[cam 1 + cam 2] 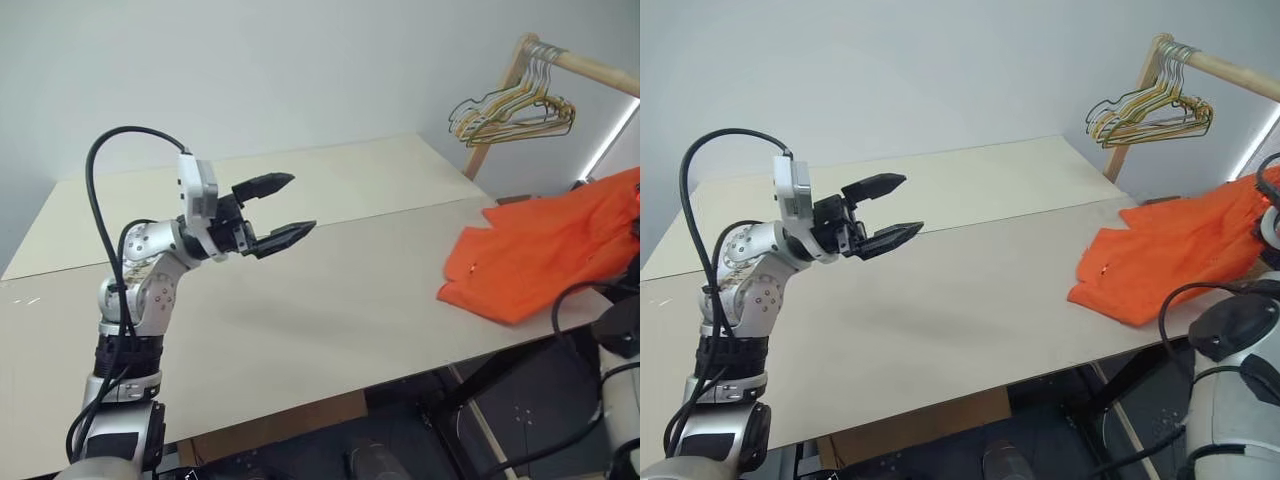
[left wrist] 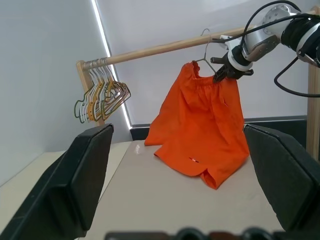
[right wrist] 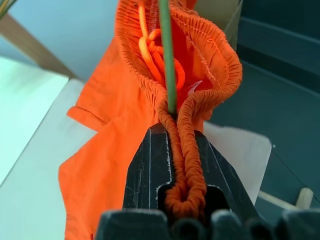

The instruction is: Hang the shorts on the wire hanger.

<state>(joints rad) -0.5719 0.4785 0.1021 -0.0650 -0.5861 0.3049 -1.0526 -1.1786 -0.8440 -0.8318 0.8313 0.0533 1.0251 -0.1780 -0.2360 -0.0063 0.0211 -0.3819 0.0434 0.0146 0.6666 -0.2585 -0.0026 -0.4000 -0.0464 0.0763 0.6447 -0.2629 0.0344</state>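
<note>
Pinched between the right gripper's (image 3: 175,145) closed fingers, the shorts' (image 3: 107,165) waistband and the wire hanger (image 3: 167,55) seemingly await hooking onto the wooden rail (image 2: 165,48), left gripper (image 1: 285,212) gaping empty.

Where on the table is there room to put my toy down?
The table is bare between the open left gripper and the orange shorts, and along its far side by the wall. The robot's right end is crowded: the shorts drape onto that corner, with the right gripper pinching them and the wire hanger near the bunch of hangers.
</note>
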